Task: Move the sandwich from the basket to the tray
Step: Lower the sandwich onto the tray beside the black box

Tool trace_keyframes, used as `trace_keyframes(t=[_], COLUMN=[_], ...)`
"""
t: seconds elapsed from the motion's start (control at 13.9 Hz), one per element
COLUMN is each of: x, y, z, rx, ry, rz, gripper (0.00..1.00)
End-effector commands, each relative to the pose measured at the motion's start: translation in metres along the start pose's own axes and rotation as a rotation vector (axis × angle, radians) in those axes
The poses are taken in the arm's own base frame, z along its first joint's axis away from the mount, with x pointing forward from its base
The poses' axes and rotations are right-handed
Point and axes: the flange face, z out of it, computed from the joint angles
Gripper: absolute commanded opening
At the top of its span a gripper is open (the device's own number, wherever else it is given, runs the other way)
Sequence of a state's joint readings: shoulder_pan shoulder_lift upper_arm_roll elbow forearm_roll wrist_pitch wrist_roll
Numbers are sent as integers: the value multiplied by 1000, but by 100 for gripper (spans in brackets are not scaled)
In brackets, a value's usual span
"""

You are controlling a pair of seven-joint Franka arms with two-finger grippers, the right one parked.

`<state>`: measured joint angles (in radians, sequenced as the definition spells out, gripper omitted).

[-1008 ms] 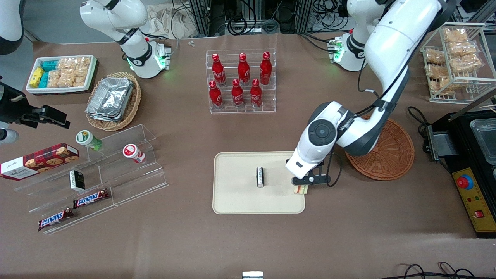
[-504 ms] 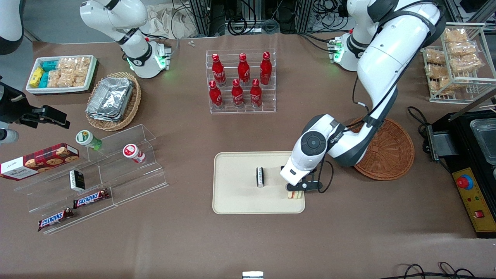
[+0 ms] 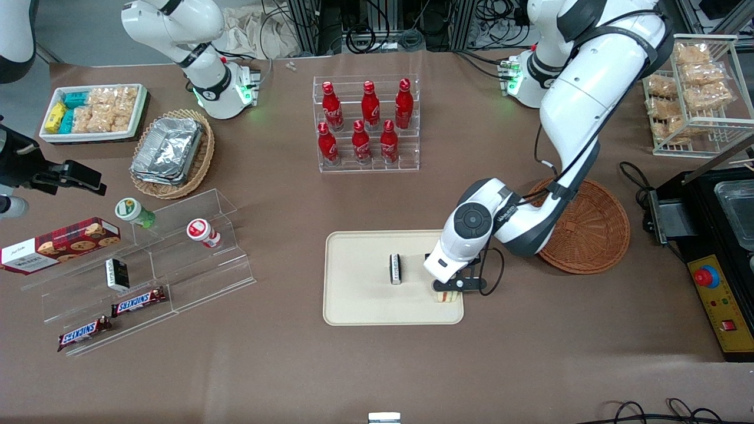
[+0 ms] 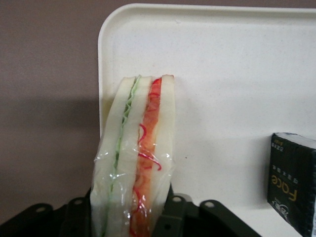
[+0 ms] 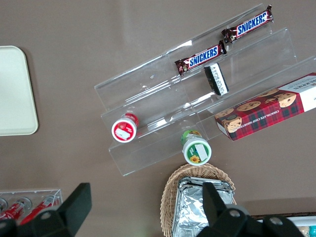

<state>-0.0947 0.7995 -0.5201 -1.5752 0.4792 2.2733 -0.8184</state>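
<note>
Cream-beige tray (image 3: 359, 294) on the brown tabletop (image 3: 283, 365) | our gripper (image 3: 446, 290) hangs over the tray's corner nearest the wicker basket (image 3: 595, 235) | fingers (image 4: 170, 217) opening on the sandwich (image 4: 136, 158), leaving it edge-up at the tray rim | we see a small black box (image 3: 396, 268) beside it on the tray | basket holds nothing.

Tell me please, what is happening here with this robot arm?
The left arm is moving a wrapped sandwich out of the round brown basket and onto the cream tray. Its gripper has the sandwich between its fingers, low over the tray's corner nearest the basket, with the filling edge visible. A small black box already stands near the middle of the tray. The basket looks empty in the part that shows. The sandwich is being released now.
</note>
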Motion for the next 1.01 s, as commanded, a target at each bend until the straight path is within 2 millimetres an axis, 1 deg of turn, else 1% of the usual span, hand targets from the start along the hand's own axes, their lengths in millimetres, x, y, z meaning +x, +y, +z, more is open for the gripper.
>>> trace_keyframes(t=[0.0,0.07,0.14,0.22,0.29,0.43,0.58,0.65,0.72,0.79,0.86,0.94], x=[8,8,8,9,10,5,-6,-14,-25,-38,-47,-51], y=[-1,-1,-2,0,-1,5,4,-2,-11,-21,-36,-57], z=[5,4,-2,-16,-37,-90,-144,-172,-194,-209,-223,-236], rx=[-8,-9,-4,-6,11,27,17,-3,-9,1,5,7], ry=[13,14,16,21,35,74,131,141,151,159,165,167], rz=[-28,-27,-39,-117,-184,-183,-201,-212,-213,-188,-195,-191], gripper=[100,100,100,100,100,100,100,100,100,100,100,100])
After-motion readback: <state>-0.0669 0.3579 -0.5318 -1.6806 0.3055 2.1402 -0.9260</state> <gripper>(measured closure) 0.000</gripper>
